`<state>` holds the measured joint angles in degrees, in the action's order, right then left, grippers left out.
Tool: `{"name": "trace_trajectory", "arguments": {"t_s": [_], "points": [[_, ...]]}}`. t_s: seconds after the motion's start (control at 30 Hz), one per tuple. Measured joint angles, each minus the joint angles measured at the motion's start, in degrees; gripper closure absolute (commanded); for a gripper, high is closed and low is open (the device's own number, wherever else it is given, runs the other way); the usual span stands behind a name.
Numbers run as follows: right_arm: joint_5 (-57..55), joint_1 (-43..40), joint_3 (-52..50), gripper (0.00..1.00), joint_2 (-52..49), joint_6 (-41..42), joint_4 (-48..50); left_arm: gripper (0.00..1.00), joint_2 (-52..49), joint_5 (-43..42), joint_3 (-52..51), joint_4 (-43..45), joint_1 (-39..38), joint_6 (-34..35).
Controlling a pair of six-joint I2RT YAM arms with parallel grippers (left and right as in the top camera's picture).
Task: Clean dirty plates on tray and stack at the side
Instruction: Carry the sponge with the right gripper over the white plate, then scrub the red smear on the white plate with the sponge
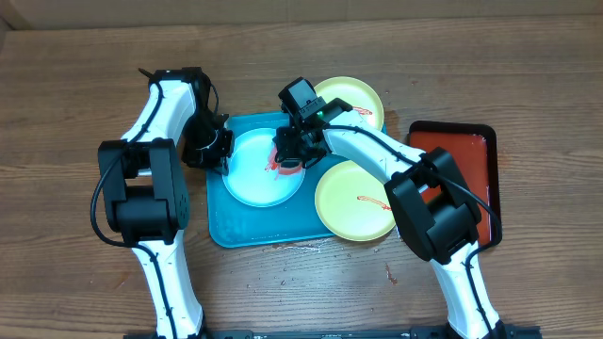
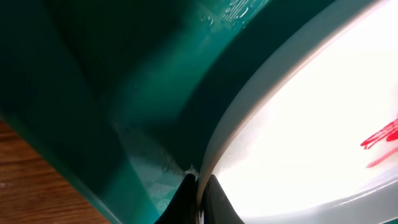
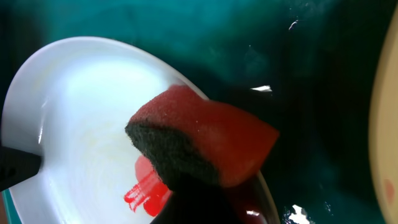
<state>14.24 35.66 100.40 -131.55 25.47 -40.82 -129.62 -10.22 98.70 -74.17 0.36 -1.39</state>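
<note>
The teal tray (image 1: 254, 226) holds a light blue plate (image 1: 256, 174) with a red smear (image 1: 283, 169) on its right side. My left gripper (image 1: 219, 151) is shut on this plate's left rim (image 2: 211, 155). My right gripper (image 1: 290, 151) is shut on a red sponge with a dark scouring face (image 3: 199, 146), held just above the smear (image 3: 146, 190) at the plate's right edge. One yellow-green plate (image 1: 353, 202) with a red smear overlaps the tray's right rim. Another yellow-green plate (image 1: 353, 97) lies over the tray's back rim, partly under my right arm.
A smaller red tray with a black rim (image 1: 471, 155) stands at the right. Brown wooden table (image 1: 75, 75) surrounds everything. Small red spots lie on the wood near the tray's front right corner (image 1: 391, 275).
</note>
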Motion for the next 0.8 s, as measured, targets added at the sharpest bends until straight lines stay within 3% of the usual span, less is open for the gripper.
{"name": "trace_trajectory", "arguments": {"t_s": [0.3, 0.6, 0.8], "points": [[4.98, 0.52, 0.11, 0.96, -0.52, -0.61, 0.28, 0.96, 0.00, 1.31, 0.00, 0.72, -0.70, 0.00], [7.78, 7.21, 0.83, 0.96, -0.63, -2.01, -4.68, 0.96, 0.09, 1.75, 0.00, 1.40, -0.76, -0.02], [4.85, 6.58, 4.66, 0.96, -1.73, -2.43, -11.67, 0.96, 0.09, 1.68, 0.00, 1.55, -0.76, -0.02]]}}
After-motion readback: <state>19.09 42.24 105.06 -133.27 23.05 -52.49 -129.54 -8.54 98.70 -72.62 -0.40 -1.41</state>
